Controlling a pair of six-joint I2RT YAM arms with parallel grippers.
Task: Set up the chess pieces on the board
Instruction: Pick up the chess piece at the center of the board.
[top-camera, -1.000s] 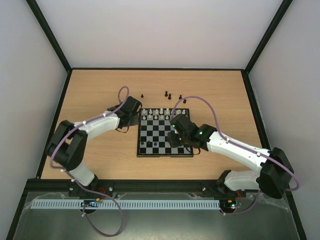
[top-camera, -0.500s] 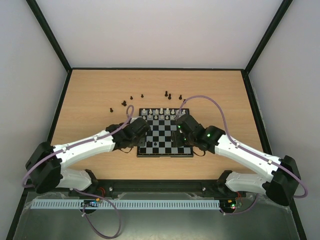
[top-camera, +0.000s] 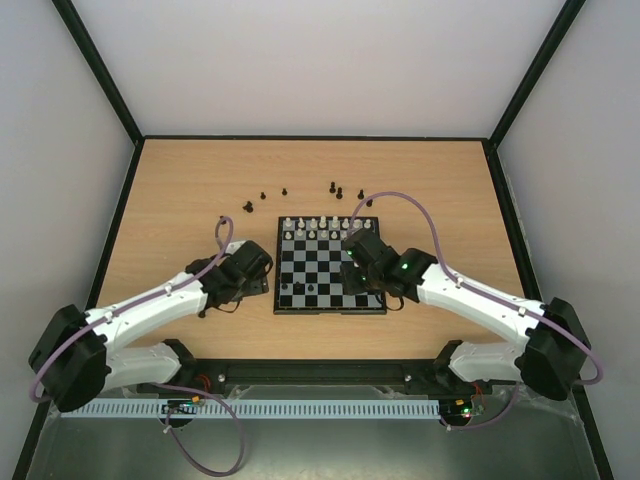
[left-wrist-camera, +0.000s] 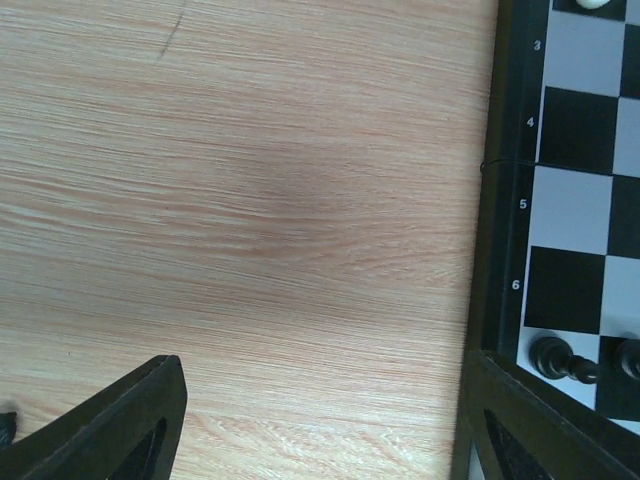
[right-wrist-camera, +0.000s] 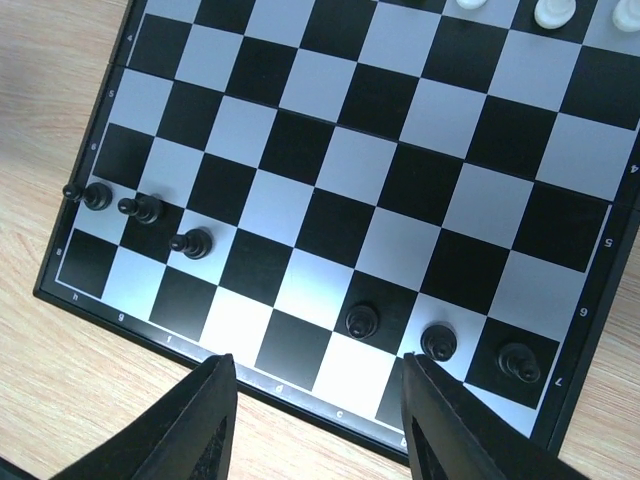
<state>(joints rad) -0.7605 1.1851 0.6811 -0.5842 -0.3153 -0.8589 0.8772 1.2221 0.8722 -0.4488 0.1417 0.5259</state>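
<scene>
The board (top-camera: 330, 268) lies mid-table, with white pieces along its far row. Several black chess pieces (right-wrist-camera: 145, 208) stand on its second-nearest row, three toward the left and three (right-wrist-camera: 438, 342) toward the right. More black pieces (top-camera: 248, 207) lie loose on the wood beyond the board. My left gripper (top-camera: 252, 272) hangs just left of the board's near-left corner, open over bare wood (left-wrist-camera: 320, 430). Two black pieces (left-wrist-camera: 552, 356) show beside its right finger. My right gripper (top-camera: 360, 265) hovers over the board's near right part, open (right-wrist-camera: 315, 415) and holding nothing.
The wooden table (top-camera: 180, 200) is framed by a black rail and pale walls. Loose black pieces (top-camera: 338, 190) are scattered behind the board's far edge. White pieces (right-wrist-camera: 552, 12) fill the board's far row. Purple cables loop over both arms.
The left gripper came from the board's far-left corner down to its near-left corner, opened wide, then drew back left off the board. The right gripper shifted only slightly.
</scene>
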